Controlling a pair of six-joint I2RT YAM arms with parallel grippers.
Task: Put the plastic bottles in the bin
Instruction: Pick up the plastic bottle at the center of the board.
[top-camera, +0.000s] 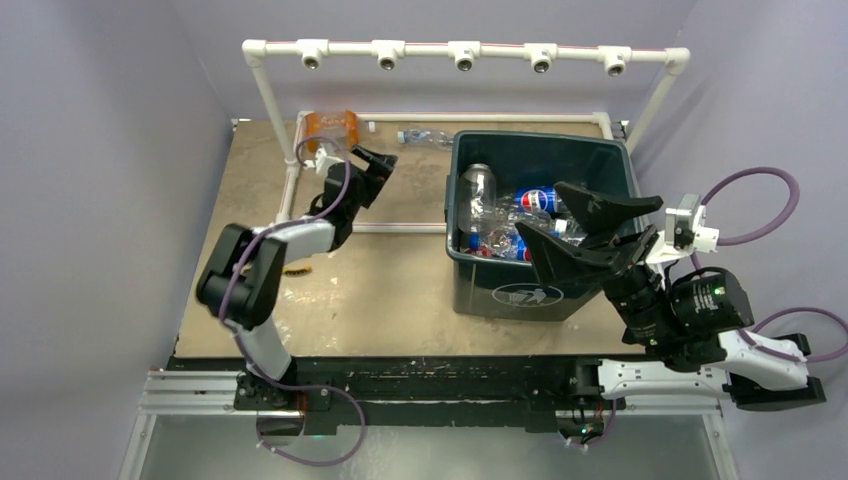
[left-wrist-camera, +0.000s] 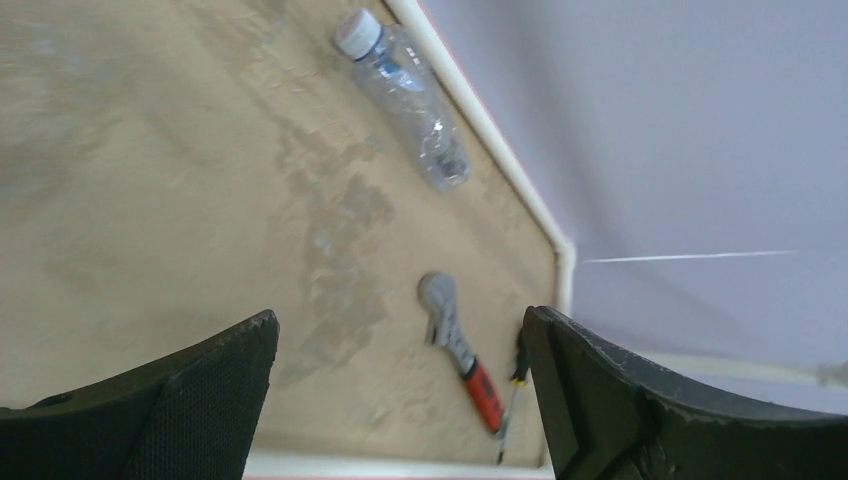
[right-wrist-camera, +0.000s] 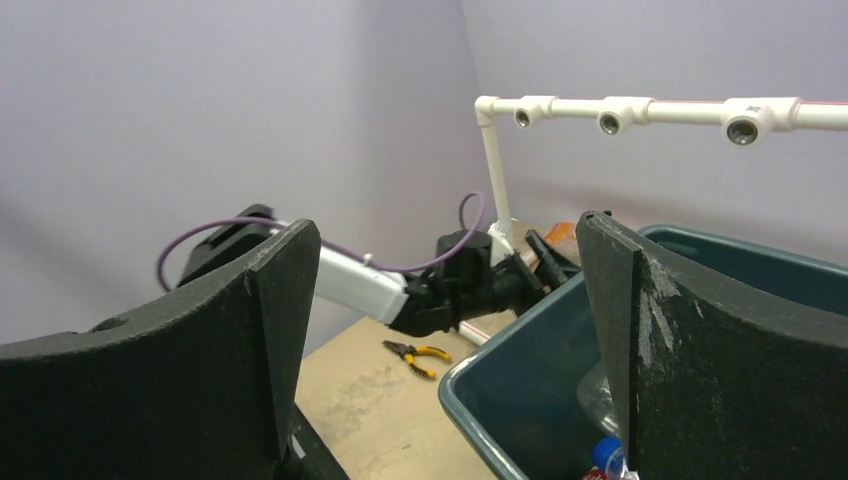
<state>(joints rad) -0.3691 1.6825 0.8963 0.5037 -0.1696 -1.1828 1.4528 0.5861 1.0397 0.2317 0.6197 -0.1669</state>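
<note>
The dark green bin (top-camera: 470, 262) stands right of centre and holds several plastic bottles (top-camera: 536, 200), among them a clear one and one with a blue and red label. A clear bottle (top-camera: 425, 137) with a white cap lies on the table by the far pipe, seen closer in the left wrist view (left-wrist-camera: 410, 100). An orange bottle (top-camera: 332, 128) lies at the far left. My left gripper (top-camera: 378, 160) hovers open and empty between those two (left-wrist-camera: 400, 330). My right gripper (top-camera: 540, 208) hangs open and empty over the bin's near side (right-wrist-camera: 445, 230).
A white pipe frame (top-camera: 465, 55) runs round the table's far half. A red-handled wrench (left-wrist-camera: 460, 350) and a screwdriver (left-wrist-camera: 512, 400) lie near the corner. Yellow-handled pliers (right-wrist-camera: 420, 355) lie on the table left of the bin rim (right-wrist-camera: 500, 400).
</note>
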